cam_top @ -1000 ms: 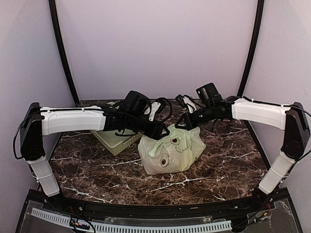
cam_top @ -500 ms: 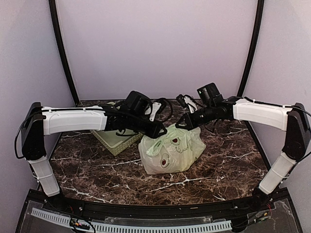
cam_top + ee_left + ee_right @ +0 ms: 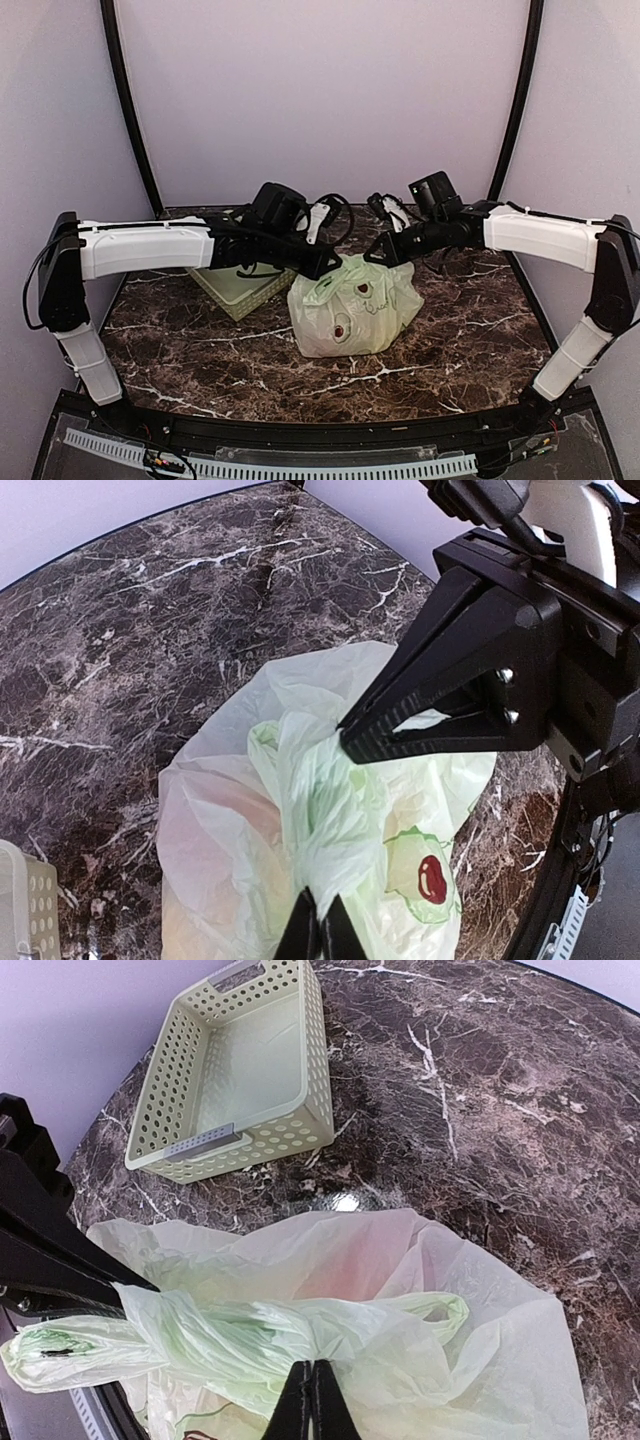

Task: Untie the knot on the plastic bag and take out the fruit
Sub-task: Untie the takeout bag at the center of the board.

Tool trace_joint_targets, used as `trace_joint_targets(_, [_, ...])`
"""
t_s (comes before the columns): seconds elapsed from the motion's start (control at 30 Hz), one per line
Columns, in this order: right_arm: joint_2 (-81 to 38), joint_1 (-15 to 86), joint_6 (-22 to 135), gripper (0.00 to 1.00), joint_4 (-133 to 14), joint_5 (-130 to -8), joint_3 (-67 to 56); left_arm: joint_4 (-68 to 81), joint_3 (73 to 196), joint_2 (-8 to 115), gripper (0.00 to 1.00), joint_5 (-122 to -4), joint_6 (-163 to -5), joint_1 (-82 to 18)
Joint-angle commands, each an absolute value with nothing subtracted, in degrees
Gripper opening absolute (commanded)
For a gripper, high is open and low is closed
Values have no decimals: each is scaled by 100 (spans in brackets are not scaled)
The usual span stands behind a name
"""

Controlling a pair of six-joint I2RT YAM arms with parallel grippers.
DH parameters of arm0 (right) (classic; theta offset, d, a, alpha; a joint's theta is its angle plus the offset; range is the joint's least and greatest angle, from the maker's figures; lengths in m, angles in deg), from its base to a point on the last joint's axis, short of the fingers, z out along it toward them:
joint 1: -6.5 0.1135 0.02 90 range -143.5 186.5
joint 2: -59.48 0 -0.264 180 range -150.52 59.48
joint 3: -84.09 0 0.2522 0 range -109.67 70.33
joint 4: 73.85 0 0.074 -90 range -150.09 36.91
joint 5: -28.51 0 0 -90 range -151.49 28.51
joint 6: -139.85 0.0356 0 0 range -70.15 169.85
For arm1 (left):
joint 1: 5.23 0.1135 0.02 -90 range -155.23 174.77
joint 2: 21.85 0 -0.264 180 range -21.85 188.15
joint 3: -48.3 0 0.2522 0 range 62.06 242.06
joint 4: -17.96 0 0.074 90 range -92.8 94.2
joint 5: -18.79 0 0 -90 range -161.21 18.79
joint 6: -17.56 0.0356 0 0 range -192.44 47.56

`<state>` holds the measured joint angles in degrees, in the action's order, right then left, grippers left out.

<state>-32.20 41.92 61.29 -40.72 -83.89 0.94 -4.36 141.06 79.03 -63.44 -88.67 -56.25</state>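
The right gripper [image 3: 312,1388] has its two black fingertips pressed together on the twisted handle [image 3: 240,1335] of the pale green plastic bag [image 3: 480,1290]. The left gripper [image 3: 50,1250] meets that twist farther left. Beyond the bag, a perforated pale green basket [image 3: 270,1135] stands apart on the dark marble table [image 3: 500,1080].

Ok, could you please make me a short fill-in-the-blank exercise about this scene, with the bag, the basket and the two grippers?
1. The perforated basket is ____ inside.
2. The left gripper and the right gripper are both ____ on the plastic bag, near its top.
3. In the top view, the basket stands to the ____ of the bag.

Missing words: empty; shut; left.
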Motion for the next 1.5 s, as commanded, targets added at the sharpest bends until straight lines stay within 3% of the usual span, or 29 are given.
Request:
trace_joint_targets(0.0, [-2883, 3931, 6355, 0, -4123, -7819, 262, -493, 13945, 7483, 1, -6483, -8929, -5632])
trace_joint_targets(0.6, [-2581, 3464, 6852, 0, -4131, -7400, 1015, 235, 12752, 6837, 1, -6189, -9585, -5162])
trace_joint_targets(0.87, [-2250, 3470, 6450, 0, -4389, -8439, 923, 590, 12706, 6846, 1, -5620, -9562, -5093])
trace_joint_targets(1.17, [-2206, 3540, 5678, 48, -3899, -8996, 235, 605, 12814, 6895, 1, -5321, -9450, -5093])
trace_joint_targets(1.47, [-3218, 3657, 5070, 70, -3229, -9056, -708, 574, 12838, 6894, 1, -5315, -9441, -5093])
